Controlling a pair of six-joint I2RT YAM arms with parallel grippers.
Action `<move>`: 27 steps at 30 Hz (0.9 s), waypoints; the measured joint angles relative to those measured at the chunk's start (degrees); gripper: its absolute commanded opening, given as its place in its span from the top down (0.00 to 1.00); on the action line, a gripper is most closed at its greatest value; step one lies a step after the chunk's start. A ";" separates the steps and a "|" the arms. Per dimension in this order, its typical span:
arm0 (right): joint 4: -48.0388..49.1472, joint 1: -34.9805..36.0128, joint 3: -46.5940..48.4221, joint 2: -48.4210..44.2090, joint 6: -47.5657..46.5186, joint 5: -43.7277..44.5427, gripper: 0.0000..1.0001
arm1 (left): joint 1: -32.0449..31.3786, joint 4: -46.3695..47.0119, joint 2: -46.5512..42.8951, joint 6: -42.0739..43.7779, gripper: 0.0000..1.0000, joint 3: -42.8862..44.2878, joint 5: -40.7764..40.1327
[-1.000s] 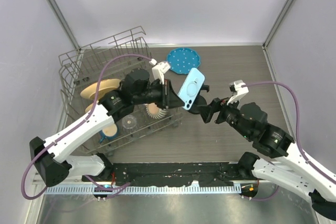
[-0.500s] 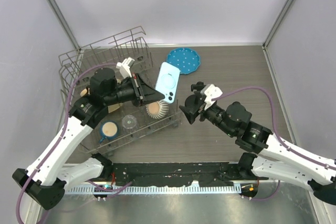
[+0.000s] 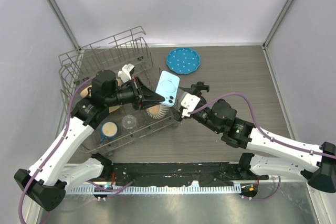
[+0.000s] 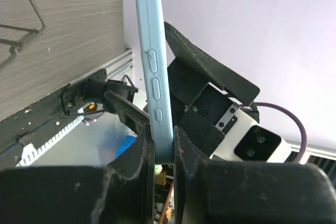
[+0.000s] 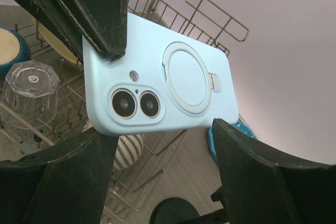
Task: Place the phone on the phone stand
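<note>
Phone [image 3: 168, 88] hangs in the air over the right end of the dish rack [image 3: 105, 56], well clear of the table, with the blue plate [image 3: 183, 60] lying beyond it on the far side. The left gripper [image 4: 164, 145] has its jaws clamped on the phone's thin edge at the camera end, so the pale blue back with its two lenses and ring faces the right arm. From above, the long axis runs roughly near to far, leaning a little to the right at the far end. The right gripper [image 5: 160, 145] sits just right of and slightly nearer than the phone. Its jaws are apart and appear to touch nothing. In the right wrist view the phone lies straight ahead, its length running across the gap between the two fingers. That alignment looks like the crux: the jaws seem set along the phone's length, so a clean handover would probably call for a wrist roll to close across the narrow width at the free end. The phone stand is not plainly seen. A dark round disc [image 5: 173, 212] low in the right wrist view may be its base.
</note>
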 measured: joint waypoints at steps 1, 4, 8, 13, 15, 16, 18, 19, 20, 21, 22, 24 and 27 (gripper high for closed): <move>0.44 0.02 0.02 0.42 -0.61 -0.42 0.24 | -0.09 0.22 -0.04 -0.66 1.00 -0.07 0.37; 2.19 0.13 0.02 1.03 -2.14 -1.20 0.27 | -0.11 0.72 -0.33 -2.27 1.00 -0.42 1.14; 4.74 0.57 0.48 2.78 -4.63 -1.62 0.33 | -0.09 1.40 -0.72 -4.09 1.00 -0.66 1.27; 8.24 1.90 0.92 5.35 -8.63 -0.26 0.50 | -0.09 3.39 -0.79 -8.09 1.00 -1.77 1.40; 9.70 2.54 0.92 6.14 -10.86 1.18 0.56 | -0.09 4.94 -0.81 -10.14 1.00 -2.60 1.38; 10.45 2.97 0.92 6.58 -12.59 2.16 0.62 | -0.02 5.57 -0.81 -11.58 1.00 -2.99 1.20; 11.74 3.54 0.92 7.30 -15.34 3.78 0.69 | 0.17 6.49 -0.81 -13.73 1.00 -3.43 1.01; 12.39 3.91 0.90 7.67 -16.92 4.61 0.77 | 0.24 6.84 -0.81 -14.78 1.00 -3.52 0.85; 13.07 4.35 0.85 8.00 -18.49 5.35 0.83 | 0.31 7.13 -0.81 -15.80 1.00 -3.63 0.72; 13.53 4.76 0.81 8.31 -20.15 6.16 0.99 | 0.31 7.43 -0.81 -16.79 1.00 -3.67 0.55; 13.55 5.18 0.72 8.55 -21.57 6.71 0.99 | 0.35 7.65 -0.81 -17.25 1.00 -3.72 0.37; 13.33 5.92 0.61 9.09 -23.87 7.91 0.99 | 0.50 7.17 -0.94 -17.31 1.00 -3.89 0.15; 13.51 6.62 0.61 9.81 -24.26 9.77 0.99 | 0.66 7.69 -1.05 -18.01 0.96 -4.94 -0.24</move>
